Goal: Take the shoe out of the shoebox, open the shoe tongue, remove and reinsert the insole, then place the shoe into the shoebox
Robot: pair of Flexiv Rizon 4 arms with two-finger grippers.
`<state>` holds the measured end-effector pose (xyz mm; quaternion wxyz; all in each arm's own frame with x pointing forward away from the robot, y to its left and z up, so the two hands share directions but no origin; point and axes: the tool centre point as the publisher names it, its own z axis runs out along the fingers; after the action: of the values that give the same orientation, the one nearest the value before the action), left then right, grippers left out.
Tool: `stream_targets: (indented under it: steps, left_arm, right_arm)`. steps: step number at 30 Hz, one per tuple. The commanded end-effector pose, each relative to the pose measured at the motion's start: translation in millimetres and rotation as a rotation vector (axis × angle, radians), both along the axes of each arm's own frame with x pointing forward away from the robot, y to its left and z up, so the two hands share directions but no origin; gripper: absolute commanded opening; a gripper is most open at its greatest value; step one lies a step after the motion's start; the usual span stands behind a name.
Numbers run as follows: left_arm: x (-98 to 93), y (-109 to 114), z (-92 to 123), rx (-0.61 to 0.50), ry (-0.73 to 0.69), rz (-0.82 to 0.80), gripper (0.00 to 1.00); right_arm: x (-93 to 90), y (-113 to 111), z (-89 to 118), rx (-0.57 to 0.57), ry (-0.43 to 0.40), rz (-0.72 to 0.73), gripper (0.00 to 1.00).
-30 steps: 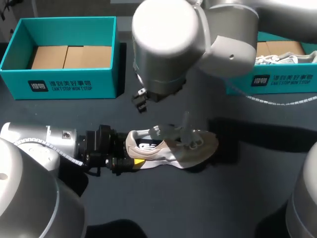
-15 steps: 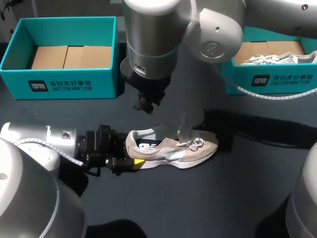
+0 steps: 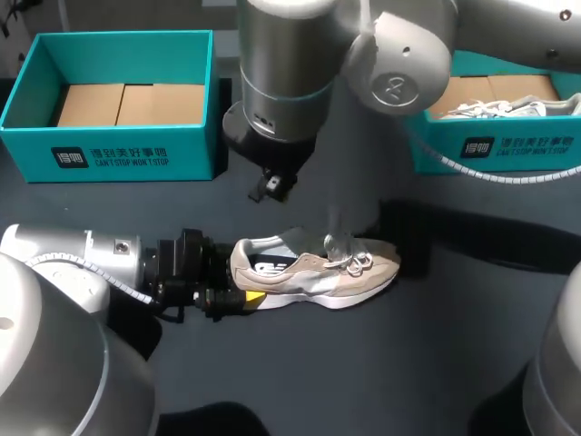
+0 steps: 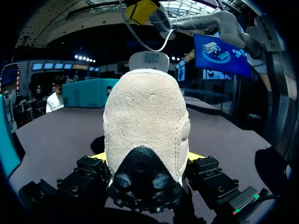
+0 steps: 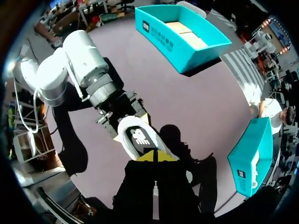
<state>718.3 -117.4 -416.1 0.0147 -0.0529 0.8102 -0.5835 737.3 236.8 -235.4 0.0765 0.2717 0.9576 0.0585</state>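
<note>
Plainly, the sneaker (image 3: 318,268) is already out of its box. It lies on its sole on the dark bench (image 3: 436,363), heel toward my left arm and toe toward the right. The left claw (image 3: 240,282) is closed on the heel from both sides; the left wrist view shows the suede heel counter filling the gap between the fingers, with a yellow tip peeking out at each side. The right claw (image 5: 156,156) hangs above the shoe's collar, clear of it. Its yellow tips look pressed together, and nothing shows between them.

In the right wrist view the insole (image 5: 138,135) is seated flat inside the sneaker, its printed heel patch showing through the opening. I judge the work to sit between opening the tongue and drawing out the insole. Whether the tongue is fully folded back I cannot tell.

The next move would call for the right claw to part its fingers, come down into the collar and pinch the insole's heel edge. The left claw's grip would have to keep the shoe from lifting with it.

The empty teal shoebox (image 3: 109,150) stands well apart at the far left. A second teal shoebox (image 3: 508,147) at the far right holds another shoe.
</note>
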Motion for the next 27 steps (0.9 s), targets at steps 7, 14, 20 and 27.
stream_targets:
  steps: [7,14,20,27]
  left_arm:
    - [-1.2,-1,-5,0.001,0.000,0.003,0.00]
    - [-1.2,-1,-5,0.001,0.000,0.003,0.00]
    - [-1.2,-1,-5,0.001,0.000,0.003,0.00]
    - [-1.2,-1,-5,0.001,0.000,0.003,0.00]
  right_arm:
    - [-23.3,-13,-56,-0.061,0.070,0.399,0.00]
    - [-24.0,-17,-73,-0.189,0.176,0.381,0.00]
    - [-24.0,-17,-73,-0.189,0.176,0.381,0.00]
    - [-20.3,-14,-78,-0.200,0.170,0.389,0.00]
